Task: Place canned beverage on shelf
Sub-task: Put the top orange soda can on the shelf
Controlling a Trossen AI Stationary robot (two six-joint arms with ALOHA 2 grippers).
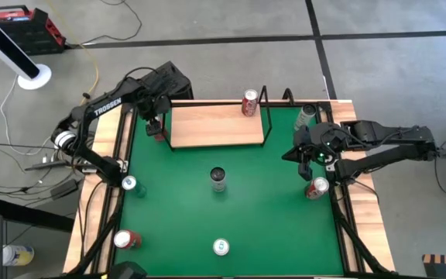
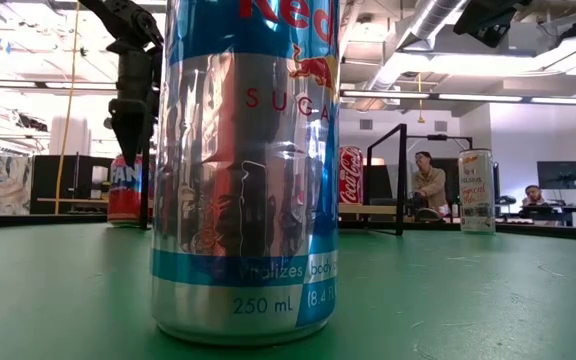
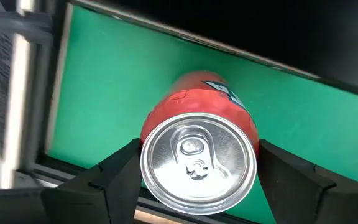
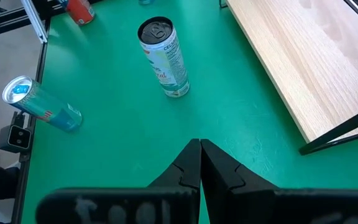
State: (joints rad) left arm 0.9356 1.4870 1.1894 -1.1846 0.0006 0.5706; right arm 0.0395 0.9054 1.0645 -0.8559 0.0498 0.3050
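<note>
A red canned beverage [image 3: 197, 158] with a silver top stands upright on the green mat, just off the left end of the shelf [image 1: 215, 124]. The shelf is a light-wood board with a thin black wire frame. My left gripper [image 1: 157, 125] is above this can, pointing down and shut on it. In the low view the can [image 2: 125, 190] shows below the dark fingers. A red cola can [image 1: 250, 102] stands on the shelf's far right corner. My right gripper [image 1: 290, 155] hangs shut over the mat's right part and holds nothing. My left gripper pinches the red can's side wall just below the rim [image 3: 146, 144] between its two fingers [image 3: 120, 174], one on each opposite side. The fingers come from above, pointing down. The can is upright, and in the low view its bottom [image 2: 125, 218] is level with the mat.
Other cans stand on the mat: one at the centre [image 1: 218, 178], one at the left [image 1: 128, 184], a red one near left [image 1: 126, 239], one at the near edge [image 1: 221, 246] and one at the right [image 1: 317, 188]. A grey can [image 1: 307, 116] is at the far right.
</note>
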